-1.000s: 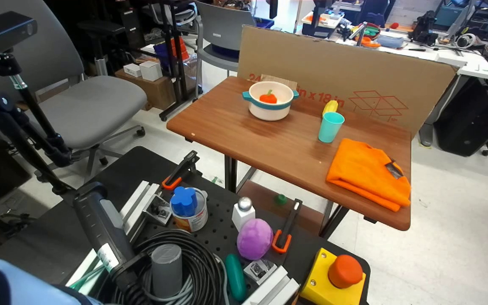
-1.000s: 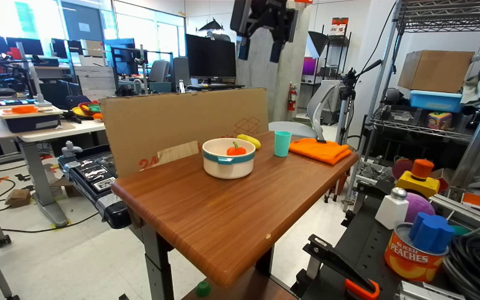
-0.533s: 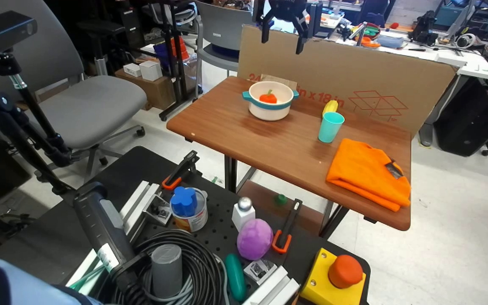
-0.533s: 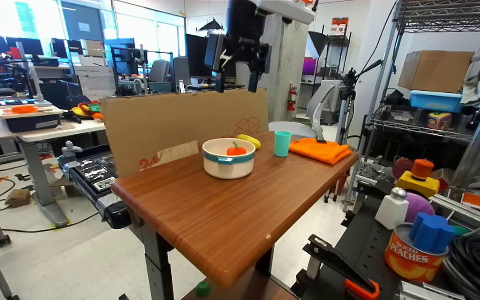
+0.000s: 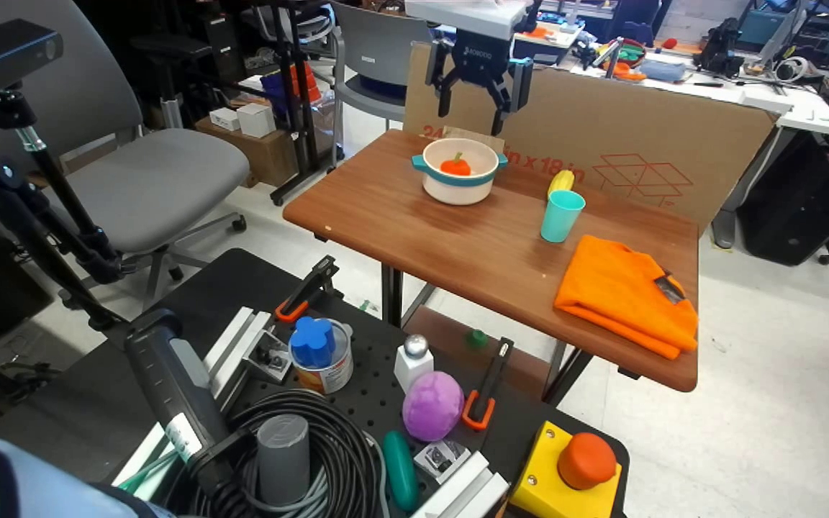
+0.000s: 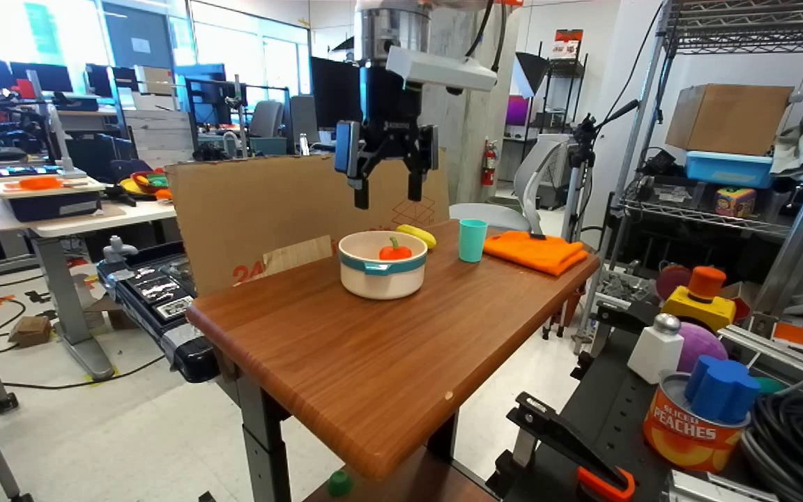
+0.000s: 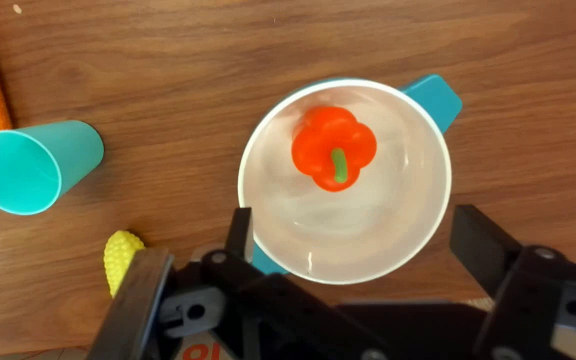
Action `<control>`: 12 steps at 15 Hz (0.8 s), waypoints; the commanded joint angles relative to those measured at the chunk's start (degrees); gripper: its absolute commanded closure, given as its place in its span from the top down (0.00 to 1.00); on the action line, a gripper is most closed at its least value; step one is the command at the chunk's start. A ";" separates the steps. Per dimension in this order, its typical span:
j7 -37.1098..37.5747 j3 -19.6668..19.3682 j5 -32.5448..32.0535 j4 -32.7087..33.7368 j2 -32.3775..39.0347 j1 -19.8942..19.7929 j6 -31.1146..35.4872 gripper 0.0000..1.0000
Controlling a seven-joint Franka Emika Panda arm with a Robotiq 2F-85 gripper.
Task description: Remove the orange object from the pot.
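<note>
The orange object (image 7: 328, 145) is a red-orange toy pepper with a green stem. It lies inside the pot (image 7: 393, 215), off-centre toward the top of the wrist view. The pot is round and cream with teal handles and stands upright on the brown table. The pot and pepper also show in both exterior views, as the pot (image 5: 458, 193), pepper (image 5: 455, 167), pot (image 6: 380, 284) and pepper (image 6: 394, 252). My gripper (image 6: 388, 195) is open and empty above the pot, fingers down, touching nothing. In the wrist view its fingertips (image 7: 352, 215) lie apart, below the pepper.
A teal cup (image 5: 563, 216) stands beside a yellow corn-like toy (image 5: 562, 181). A folded orange cloth (image 5: 623, 295) lies at the table's end. An upright cardboard sheet (image 6: 290, 202) stands along the table's long edge, close to the pot. The table (image 6: 346, 348) carries these things.
My gripper has come down from high up to just above the pot, staying open. The pot, pepper, cup and cloth have not moved.
</note>
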 commanded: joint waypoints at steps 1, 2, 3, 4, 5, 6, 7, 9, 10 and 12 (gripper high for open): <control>-0.71 -0.47 0.47 4.86 4.45 1.09 -5.37 1.00; -0.60 -0.54 0.35 5.71 5.43 1.26 -6.40 1.00; -0.51 -0.65 0.19 6.62 6.43 1.43 -7.17 1.00; -0.46 -0.77 -0.02 7.49 7.30 1.59 -7.90 1.00; -0.47 -0.85 -0.20 8.41 8.13 1.74 -8.63 1.00; -0.37 -1.00 -0.59 9.24 8.88 2.03 -9.00 1.00; -0.18 -1.17 -0.99 9.92 9.47 2.33 -9.13 1.00; -0.38 -1.23 -1.31 11.29 10.55 2.70 -10.04 1.00; -0.35 -1.29 -1.52 11.87 11.10 2.89 -10.60 1.00; -0.36 -1.43 -1.94 12.78 12.04 3.22 -11.43 1.00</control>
